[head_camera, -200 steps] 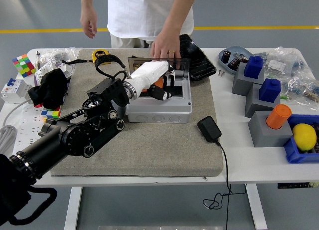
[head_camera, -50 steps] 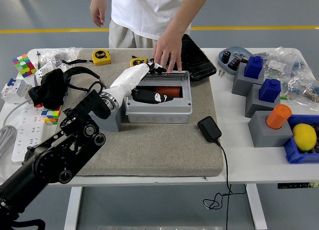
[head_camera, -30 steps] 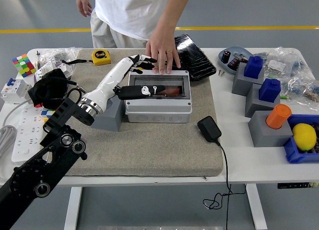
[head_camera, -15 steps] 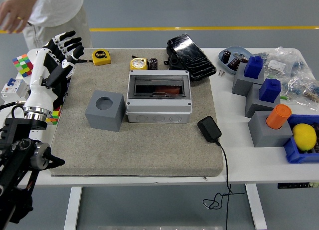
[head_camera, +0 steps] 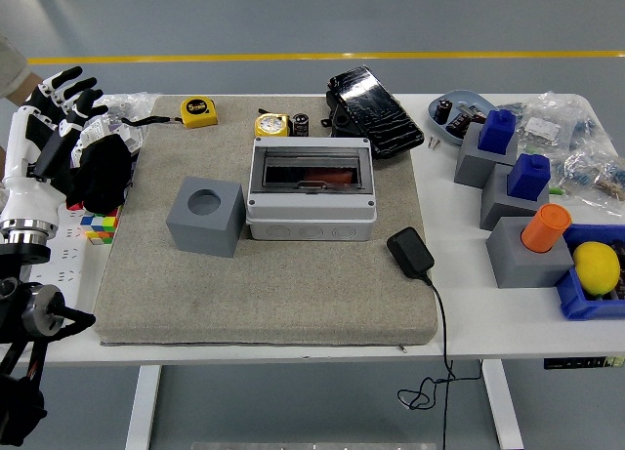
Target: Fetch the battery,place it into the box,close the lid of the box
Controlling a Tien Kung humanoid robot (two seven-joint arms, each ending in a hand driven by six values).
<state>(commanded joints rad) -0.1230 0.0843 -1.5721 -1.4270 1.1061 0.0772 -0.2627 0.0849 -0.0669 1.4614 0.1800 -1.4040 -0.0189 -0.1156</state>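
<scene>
A grey box (head_camera: 311,191) stands in the middle of the beige mat (head_camera: 273,274) with its clear lid (head_camera: 311,167) lying shut over it. An orange battery (head_camera: 327,181) shows through the lid, inside the box. My left hand (head_camera: 54,113) is raised at the far left edge, well away from the box, with its white-and-black fingers (head_camera: 64,83) spread and holding nothing. The right arm does not appear in the picture.
A grey cube with a round hole (head_camera: 205,216) sits left of the box. A black adapter (head_camera: 410,252) with its cable lies to the right. Behind the box are tape measures (head_camera: 198,109), a small battery (head_camera: 301,125) and a black pouch (head_camera: 373,108). Grey blocks and bins stand at the right.
The lid was brought down shut over the battery. My left hand then drew back from the box to the far left edge. The person has left the far side.
</scene>
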